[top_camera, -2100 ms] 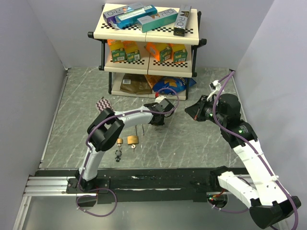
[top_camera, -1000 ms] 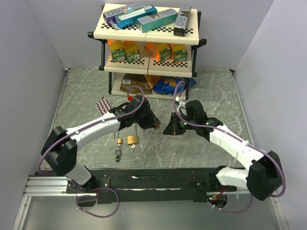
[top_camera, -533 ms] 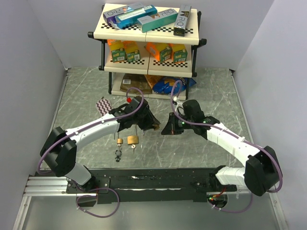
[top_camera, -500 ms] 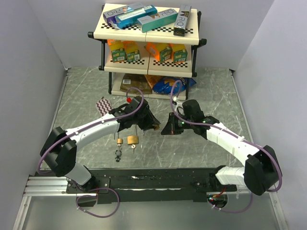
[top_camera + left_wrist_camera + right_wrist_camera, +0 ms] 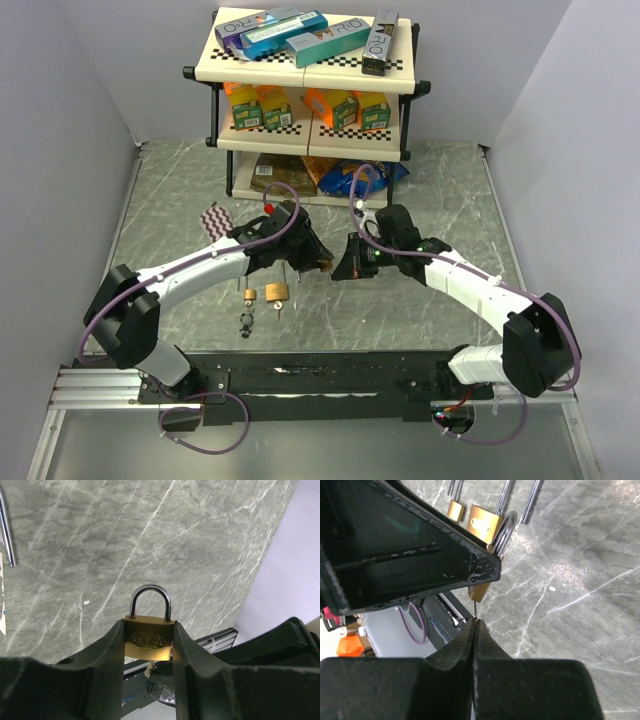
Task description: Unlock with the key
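The left tool (image 5: pixel 148 652) is clamped on the brass padlock (image 5: pixel 148 639), held above the middle of the worktop (image 5: pixel 420 320) with its shackle pointing out past the fingertips. The right tool (image 5: pixel 474 630) is pinched together on the thin key (image 5: pixel 476 614), its tip just beside the padlock's underside

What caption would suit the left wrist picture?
Left gripper clamps a brass padlock, shackle closed, above the marbled table.
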Controlling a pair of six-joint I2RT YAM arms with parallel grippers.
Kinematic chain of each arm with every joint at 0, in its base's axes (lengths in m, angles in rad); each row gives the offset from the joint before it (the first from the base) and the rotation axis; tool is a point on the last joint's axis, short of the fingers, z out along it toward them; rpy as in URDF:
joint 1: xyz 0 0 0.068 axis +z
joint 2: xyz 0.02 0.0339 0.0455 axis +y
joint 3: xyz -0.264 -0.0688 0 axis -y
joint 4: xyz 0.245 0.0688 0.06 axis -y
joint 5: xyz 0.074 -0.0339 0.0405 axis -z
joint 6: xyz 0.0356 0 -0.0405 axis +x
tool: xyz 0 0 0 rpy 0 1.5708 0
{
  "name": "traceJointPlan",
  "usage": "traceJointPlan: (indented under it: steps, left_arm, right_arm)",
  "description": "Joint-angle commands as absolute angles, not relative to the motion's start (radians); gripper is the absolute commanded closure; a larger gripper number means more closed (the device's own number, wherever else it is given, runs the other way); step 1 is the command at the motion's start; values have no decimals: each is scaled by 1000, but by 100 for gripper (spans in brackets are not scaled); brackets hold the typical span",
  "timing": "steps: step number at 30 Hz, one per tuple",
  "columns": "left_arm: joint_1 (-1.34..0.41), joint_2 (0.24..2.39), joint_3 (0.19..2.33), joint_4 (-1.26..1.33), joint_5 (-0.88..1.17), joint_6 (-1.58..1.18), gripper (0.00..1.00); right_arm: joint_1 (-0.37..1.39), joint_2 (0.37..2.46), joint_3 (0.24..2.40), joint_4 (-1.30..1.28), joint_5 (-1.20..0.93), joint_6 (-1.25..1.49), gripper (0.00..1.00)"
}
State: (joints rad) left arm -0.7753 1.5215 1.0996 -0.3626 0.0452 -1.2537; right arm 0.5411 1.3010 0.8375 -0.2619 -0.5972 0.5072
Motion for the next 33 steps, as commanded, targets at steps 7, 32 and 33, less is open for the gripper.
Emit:
traceJointPlan:
  steps: [7,32,33]
  left_arm:
    - [-775,1502,1135,-333,54,-1290,99]
    - [-790,1479,1106,-299,17,-1373,99]
    - [-792,1480,1106,-298,20,-1371,99]
  right_arm:
    - [548,1328,897,-233,-598,515,100]
    - [557,1407,985,-123,-419,623,100]
    - [557,1407,985,-109,-414,624,100]
